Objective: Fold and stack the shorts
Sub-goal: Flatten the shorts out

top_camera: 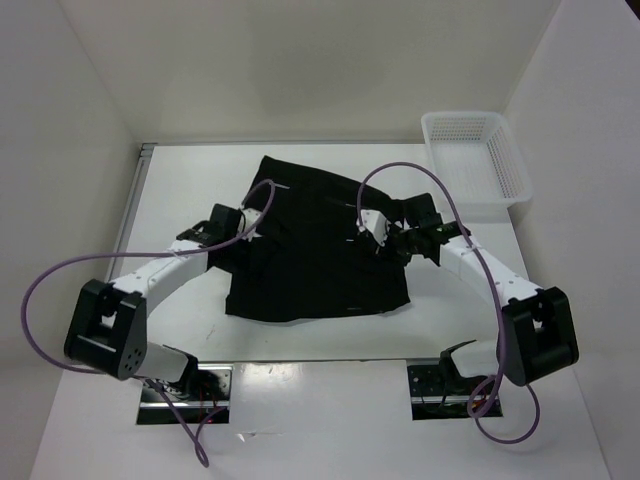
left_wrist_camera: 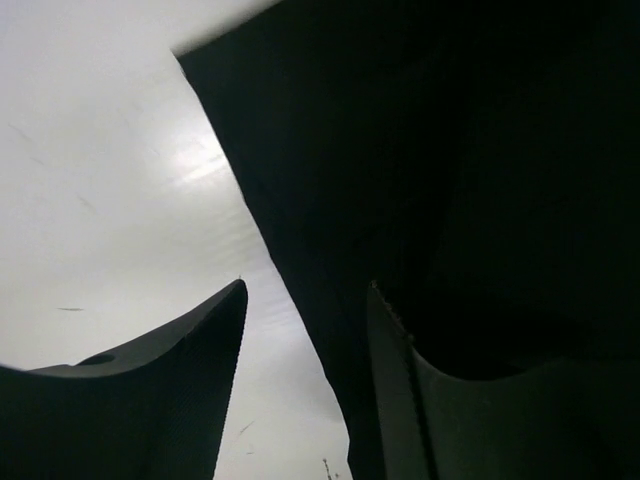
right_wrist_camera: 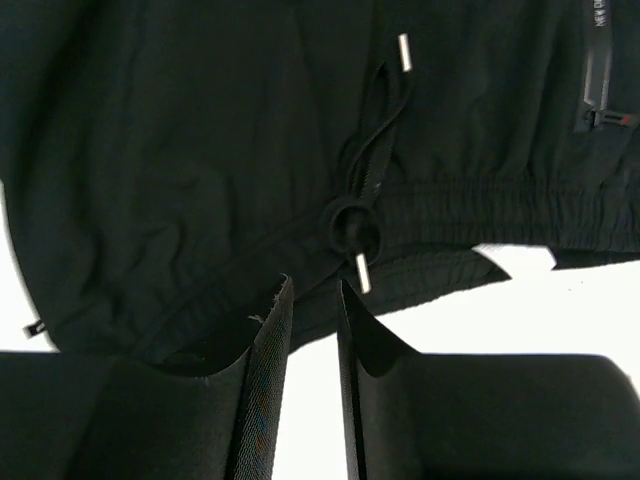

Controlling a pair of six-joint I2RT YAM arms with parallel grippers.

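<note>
White tabletop [top_camera: 300, 420], shorts [top_camera: 310, 250] spread flat just left of the basket [top_camera: 520, 175]; left hand [left_wrist_camera: 305, 300] is apart, straddling the edge away from the basket, right hand [right_wrist_camera: 312, 290] barely apart at the basket-side waistband [right_wrist_camera: 480, 200].

Label [right_wrist_camera: 598, 50] lettering on shorts [right_wrist_camera: 180, 150] partly legible: "NEW".

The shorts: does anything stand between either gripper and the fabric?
Nothing visible does. The left gripper straddles the left edge of the shorts, and the right gripper hangs just over their waistband beside the drawstring. The white basket stands apart at the far right corner.
</note>
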